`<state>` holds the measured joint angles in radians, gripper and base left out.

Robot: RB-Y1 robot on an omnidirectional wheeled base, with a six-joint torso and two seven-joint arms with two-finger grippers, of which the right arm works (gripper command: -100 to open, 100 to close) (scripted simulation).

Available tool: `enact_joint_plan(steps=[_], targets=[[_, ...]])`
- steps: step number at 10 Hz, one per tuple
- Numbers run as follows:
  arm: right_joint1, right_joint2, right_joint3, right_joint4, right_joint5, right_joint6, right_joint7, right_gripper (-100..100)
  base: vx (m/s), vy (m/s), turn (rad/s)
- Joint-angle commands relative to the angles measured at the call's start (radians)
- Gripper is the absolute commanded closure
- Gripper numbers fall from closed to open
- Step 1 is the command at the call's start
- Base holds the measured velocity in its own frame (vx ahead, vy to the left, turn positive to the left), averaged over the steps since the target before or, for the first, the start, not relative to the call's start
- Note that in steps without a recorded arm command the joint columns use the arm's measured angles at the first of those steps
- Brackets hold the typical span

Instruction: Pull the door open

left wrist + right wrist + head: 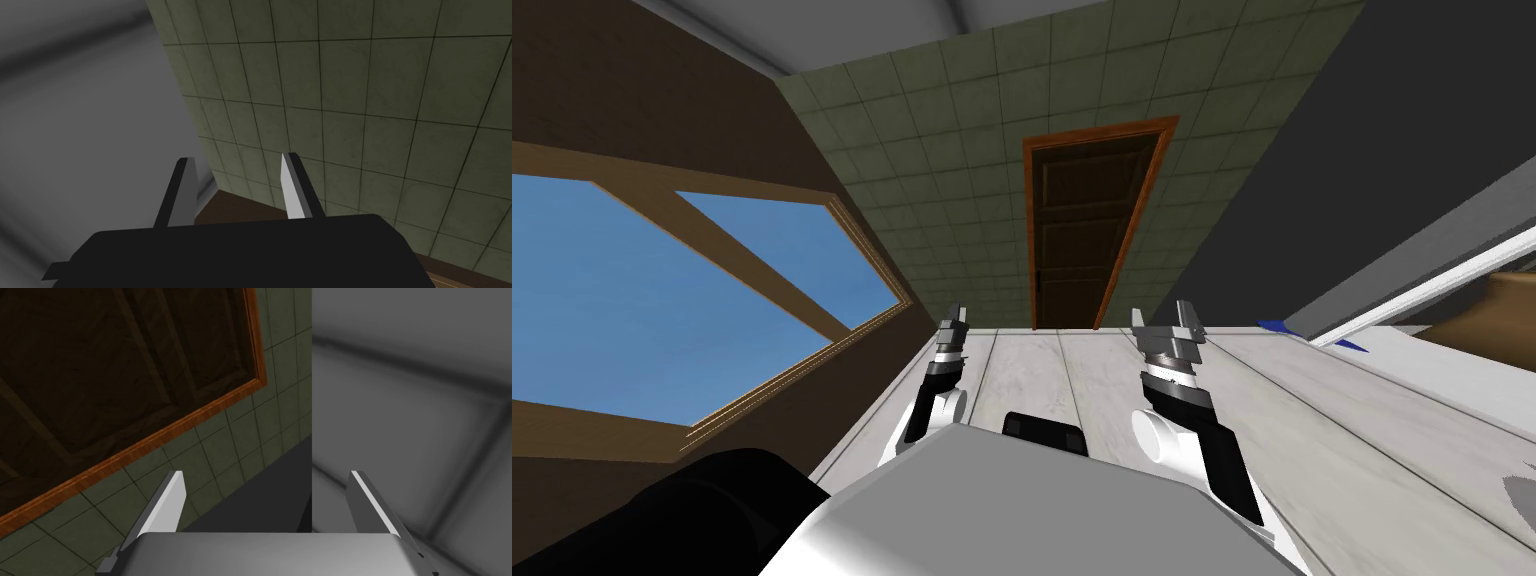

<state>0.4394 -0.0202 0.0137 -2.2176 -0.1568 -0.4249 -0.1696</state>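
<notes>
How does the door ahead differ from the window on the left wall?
The door is dark brown and panelled, in a reddish-brown frame; the window shows plain blue in a paler wooden frame. The door stands in the green tiled wall straight ahead; the window is in the brown wall on the robot's left. The door looks shut and solid; the window has bars crossing its panes. Both are wood-framed.

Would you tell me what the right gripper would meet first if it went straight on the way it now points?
The open right gripper would most likely meet the green tiled wall beside the door frame, not the door itself; nothing stands nearer, though depth is hard to judge.
</notes>
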Motion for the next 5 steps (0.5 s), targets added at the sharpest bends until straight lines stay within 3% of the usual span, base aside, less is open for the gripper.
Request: enact_joint_plan(steps=[1, 5], targets=[[-0.008, -0.007, 0.003, 0.03, -0.02, -0.011, -0.022, -100, 0.103, 0.019, 0.119], [-0.026, -0.028, 0.011, 0.114, -0.076, -0.045, -0.082, -100, 0.11, 0.018, 0.126]])
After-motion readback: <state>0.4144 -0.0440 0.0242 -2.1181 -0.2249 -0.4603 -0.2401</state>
